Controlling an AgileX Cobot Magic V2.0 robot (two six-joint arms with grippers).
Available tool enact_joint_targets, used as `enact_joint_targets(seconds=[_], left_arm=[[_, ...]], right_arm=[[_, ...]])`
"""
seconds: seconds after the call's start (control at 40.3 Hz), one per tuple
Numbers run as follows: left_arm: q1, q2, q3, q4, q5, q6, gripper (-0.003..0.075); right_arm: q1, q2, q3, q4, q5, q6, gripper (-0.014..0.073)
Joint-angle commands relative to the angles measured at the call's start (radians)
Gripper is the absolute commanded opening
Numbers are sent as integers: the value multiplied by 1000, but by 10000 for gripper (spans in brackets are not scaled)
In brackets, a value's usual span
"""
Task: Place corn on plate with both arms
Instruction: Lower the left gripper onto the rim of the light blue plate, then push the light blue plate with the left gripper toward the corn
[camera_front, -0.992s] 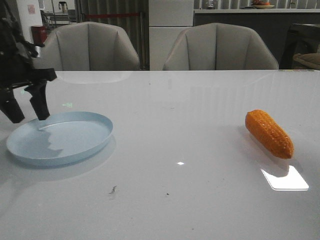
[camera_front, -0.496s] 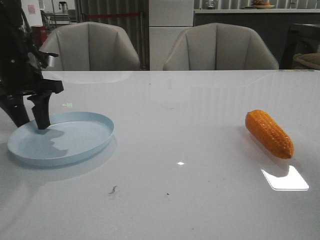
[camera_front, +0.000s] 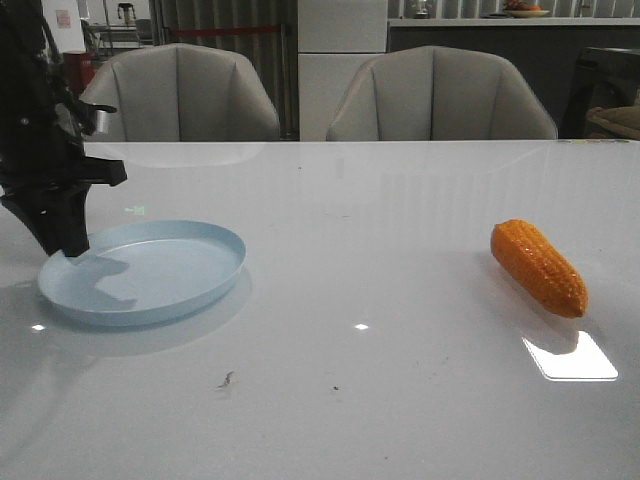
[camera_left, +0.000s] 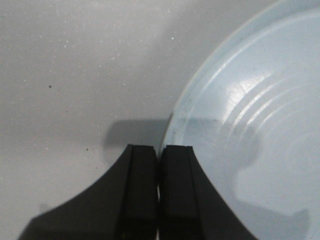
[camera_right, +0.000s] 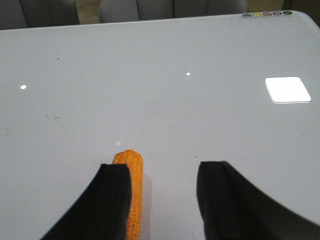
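The pale-blue plate (camera_front: 232, 254) lies on the white table at the left. My left gripper (camera_front: 62, 245) is shut on its left rim; in the left wrist view the gripper's (camera_left: 159, 150) two fingers are pressed together right at the plate's (camera_left: 250, 115) edge. The orange corn (camera_front: 537, 267) lies on its side at the right, far from the plate. My right gripper does not show in the front view. In the right wrist view it (camera_right: 162, 172) is open above the table, and the corn (camera_right: 131, 165) lies partly behind one finger, inside the gap but off to that side.
Two grey chairs (camera_front: 180, 92) (camera_front: 440, 95) stand behind the table's far edge. A bright square light patch (camera_front: 570, 357) lies on the table just in front of the corn. Small dark specks (camera_front: 227, 379) mark the table near the front.
My left gripper has closed on the plate's rim, and the plate has slid a little to the right with it. The corn has not moved.
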Motion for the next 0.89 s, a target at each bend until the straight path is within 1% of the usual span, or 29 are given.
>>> enact_joint_targets(seconds=[0.0, 0.099, 0.298, 0.446, 0.719, 0.868], left_arm=[[-5, -91, -41, -31, 35, 0, 89], [-5, -109, -65, -75, 44, 0, 89], [-8, -133, -130, -243, 44, 0, 89], [-45, -134, -172, -348, 44, 0, 89], [-194, -130, -180, -349, 44, -2, 89], [-268, -115, -178, -305, 44, -17, 89]], right_arm=[[-1, -9, -34, -10, -71, -1, 426], [-1, -9, -34, -10, -71, -1, 426], [-1, -9, -34, -10, -66, -1, 426], [-1, -9, -34, -10, -44, -1, 426], [-1, -9, -34, -10, -35, -1, 426], [-1, -9, -34, -10, -34, -1, 426]])
